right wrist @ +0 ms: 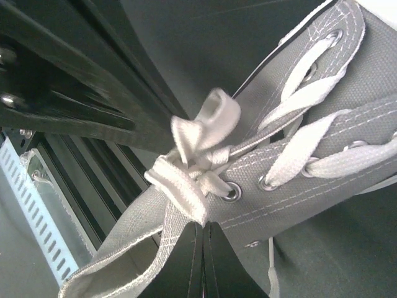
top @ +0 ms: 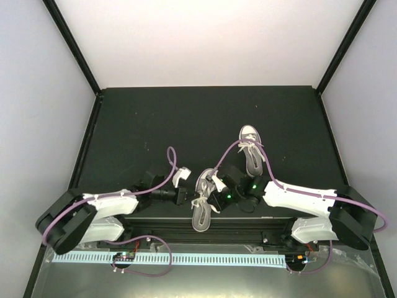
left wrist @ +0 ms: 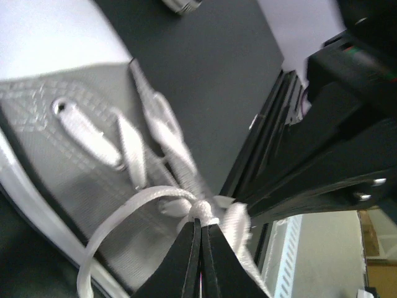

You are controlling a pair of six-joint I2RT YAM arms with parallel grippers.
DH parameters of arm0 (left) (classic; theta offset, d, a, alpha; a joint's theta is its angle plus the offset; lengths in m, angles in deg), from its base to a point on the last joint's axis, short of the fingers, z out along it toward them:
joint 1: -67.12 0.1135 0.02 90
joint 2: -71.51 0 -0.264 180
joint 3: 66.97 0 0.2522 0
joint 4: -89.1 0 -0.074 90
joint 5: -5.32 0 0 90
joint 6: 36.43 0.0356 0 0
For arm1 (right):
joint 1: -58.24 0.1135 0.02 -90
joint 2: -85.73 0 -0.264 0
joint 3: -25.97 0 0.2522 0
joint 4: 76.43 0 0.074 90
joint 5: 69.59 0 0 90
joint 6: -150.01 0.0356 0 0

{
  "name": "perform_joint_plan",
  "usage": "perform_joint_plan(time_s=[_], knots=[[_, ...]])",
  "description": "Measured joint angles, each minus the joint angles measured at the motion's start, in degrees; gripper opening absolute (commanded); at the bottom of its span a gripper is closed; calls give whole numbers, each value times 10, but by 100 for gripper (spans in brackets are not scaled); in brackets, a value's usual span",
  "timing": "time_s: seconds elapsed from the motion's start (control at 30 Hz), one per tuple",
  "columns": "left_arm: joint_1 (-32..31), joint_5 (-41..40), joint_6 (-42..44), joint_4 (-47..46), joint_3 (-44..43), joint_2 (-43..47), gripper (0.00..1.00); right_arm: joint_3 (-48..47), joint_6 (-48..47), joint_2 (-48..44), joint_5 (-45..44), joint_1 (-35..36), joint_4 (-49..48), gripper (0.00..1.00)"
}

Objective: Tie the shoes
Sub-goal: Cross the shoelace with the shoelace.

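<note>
Two small grey shoes with white laces lie on the black table. The near shoe point(top: 200, 214) lies at the front edge between my grippers; the far shoe point(top: 251, 154) lies behind to the right. My left gripper point(top: 193, 196) is at the near shoe's left side, and its jaws point(left wrist: 201, 221) are shut with the white lace knot point(left wrist: 208, 210) pinched at their tips above the grey canvas point(left wrist: 62, 161). My right gripper point(top: 214, 196) comes in from the right. Its jaws point(right wrist: 203, 225) are shut on a lace loop point(right wrist: 183, 186) by the top eyelet of the shoe point(right wrist: 322, 180).
A black rail point(top: 205, 226) runs along the table's front edge just behind the near shoe's heel. A white slotted cable duct point(top: 186, 257) lies below it. The right arm's black body point(left wrist: 347, 143) crowds the left wrist view. White walls enclose the table.
</note>
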Motion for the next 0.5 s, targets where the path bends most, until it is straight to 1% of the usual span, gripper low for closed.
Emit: perform_joint_plan(time_s=[0.1,0.2,0.5], knots=[[0,-8,0,6,0,48,1,-3,0,0,0,0,8,2],[0,-12,1,17,0,75,2,-12,0,-1,0,0,16,2],[0,-16,2,52,0,87,2,-40,0,-1,0,6,15,2]])
